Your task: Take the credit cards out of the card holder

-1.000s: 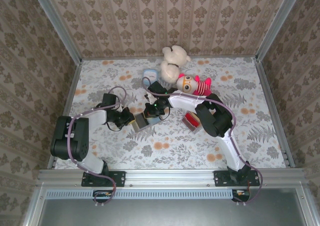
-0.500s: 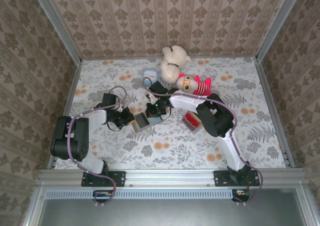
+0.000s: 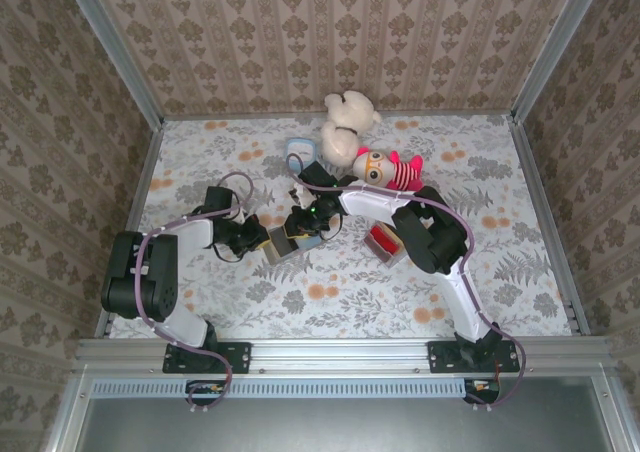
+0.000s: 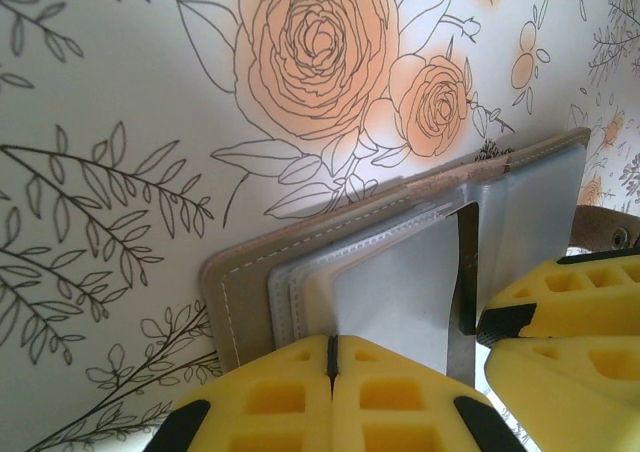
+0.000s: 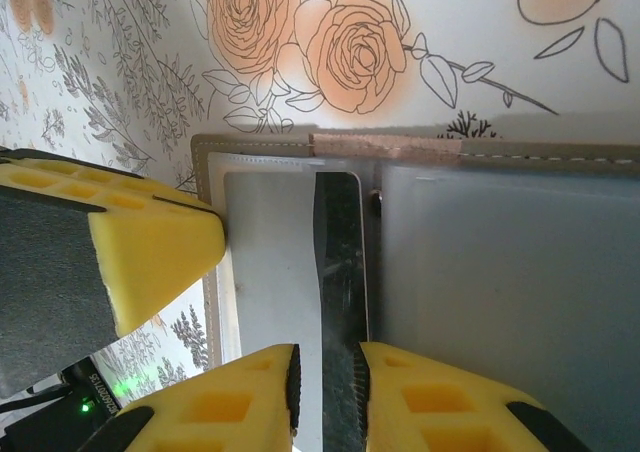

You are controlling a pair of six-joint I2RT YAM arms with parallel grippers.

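Note:
The grey and tan card holder (image 3: 280,244) lies open on the flowered cloth between both grippers. My left gripper (image 3: 263,238) is shut, its yellow tips (image 4: 330,344) pressed down on the holder's left panel (image 4: 250,282). My right gripper (image 3: 298,228) hovers over the holder's middle, its jaws a narrow gap apart (image 5: 328,362). A dark glossy strip (image 5: 338,262) in a pocket cut-out runs down between its pads. The holder's right panel (image 5: 500,272) is plain grey. The credit cards are hidden in the pockets. A left finger (image 5: 150,242) rests on the panel beside the strip.
A grey tray with red contents (image 3: 385,242) sits right of the holder, under the right arm. A small light blue box (image 3: 298,150), a white plush bear (image 3: 348,117) and a red-striped doll (image 3: 385,170) stand behind. Patterned walls enclose the table.
The right gripper's jaws have parted a little from shut. Both arms and the holder stay almost where they were.

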